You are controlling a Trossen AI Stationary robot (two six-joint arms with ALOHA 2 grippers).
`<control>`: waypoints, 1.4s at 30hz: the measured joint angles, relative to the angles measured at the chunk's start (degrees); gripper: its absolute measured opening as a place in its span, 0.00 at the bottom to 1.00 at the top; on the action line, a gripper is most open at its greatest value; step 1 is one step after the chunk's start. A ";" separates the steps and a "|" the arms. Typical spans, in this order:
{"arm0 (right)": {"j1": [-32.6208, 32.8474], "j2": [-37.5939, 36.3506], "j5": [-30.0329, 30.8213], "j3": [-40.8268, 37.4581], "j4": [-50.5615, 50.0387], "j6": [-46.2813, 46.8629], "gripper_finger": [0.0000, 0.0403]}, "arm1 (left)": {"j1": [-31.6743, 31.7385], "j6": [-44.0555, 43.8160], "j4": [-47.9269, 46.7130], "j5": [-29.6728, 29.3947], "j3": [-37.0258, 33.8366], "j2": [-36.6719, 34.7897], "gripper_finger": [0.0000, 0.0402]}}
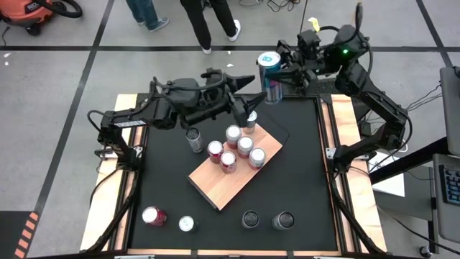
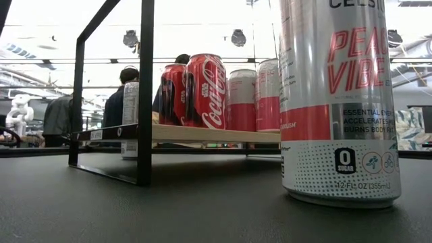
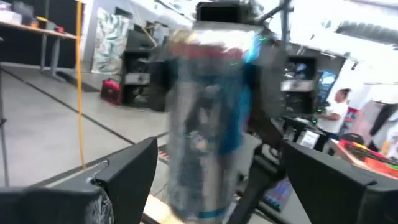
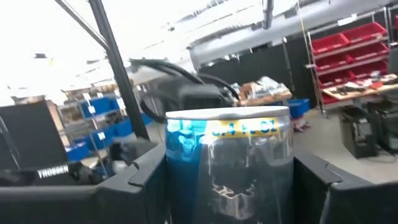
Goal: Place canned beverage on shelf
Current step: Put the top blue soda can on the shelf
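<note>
Lower edge of the high view: four loose cans on the black worktop: one red, one silver, two dark. In the low view a tall pale can with pink lettering fills the right of the frame.

Centre: the shelf, a light-brown board with a thin black edge, sits skewed; the low view shows it raised on a black frame. Five cans stand on it, red and pink-white, in two close rows. A sixth can is at its upper corner; I cannot tell whether it is on the board. One silver can stands on the worktop just beside the board's upper-left edge.

Upper centre: my left gripper has its jaws spread, empty, pointing at the can opposite.

Farthest, at the worktop's upper edge: my right gripper has its jaws pinching a silver-and-blue beverage can, upright, off the shelf.
</note>
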 joint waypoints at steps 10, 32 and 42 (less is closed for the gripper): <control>-0.20 -0.48 1.40 0.00 1.51 4.05 0.53 | 0.03 0.13 2.09 -0.42 -0.09 3.71 0.86; -0.20 -0.55 4.33 0.00 1.56 6.20 0.53 | 0.94 2.87 8.55 -2.61 -0.03 7.40 0.86; -0.27 -0.52 4.67 0.00 1.53 5.73 0.53 | 2.87 -0.17 8.33 -1.30 -0.03 7.41 0.77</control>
